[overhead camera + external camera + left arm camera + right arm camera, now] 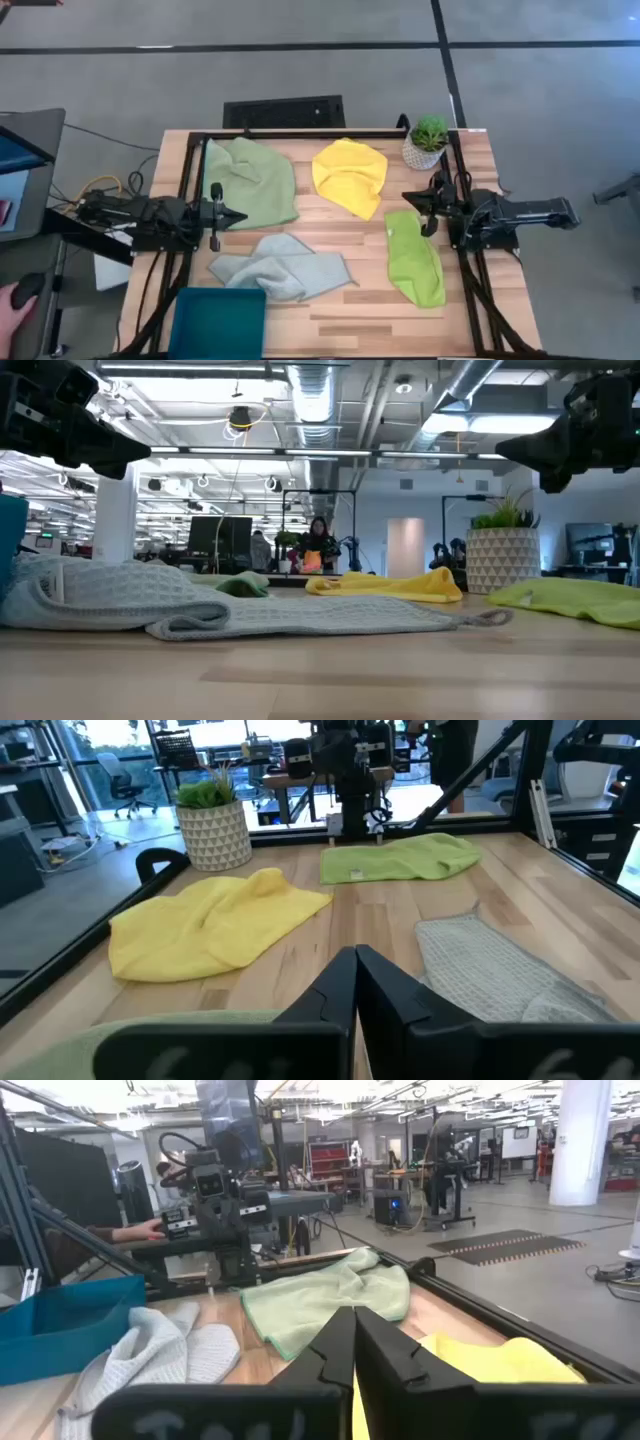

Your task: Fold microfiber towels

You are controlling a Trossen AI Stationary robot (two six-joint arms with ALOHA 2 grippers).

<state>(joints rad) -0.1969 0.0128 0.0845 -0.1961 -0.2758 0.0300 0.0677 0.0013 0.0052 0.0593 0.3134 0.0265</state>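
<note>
Four towels lie crumpled on the wooden table: a sage green towel (255, 180) at the far left, a bright yellow towel (350, 176) at the far middle, a lime green towel (414, 258) at the right, and a pale grey-green towel (282, 268) near the front middle. My left gripper (238, 216) is shut and empty above the table's left side, beside the sage towel. My right gripper (408, 196) is shut and empty above the right side, between the yellow and lime towels. Both hang clear of the table.
A teal plastic bin (218, 322) stands at the near left edge. A potted plant (427, 140) in a white patterned pot stands at the far right corner. A black frame (300, 133) runs along the table's edges. Bare wood shows in the table's middle.
</note>
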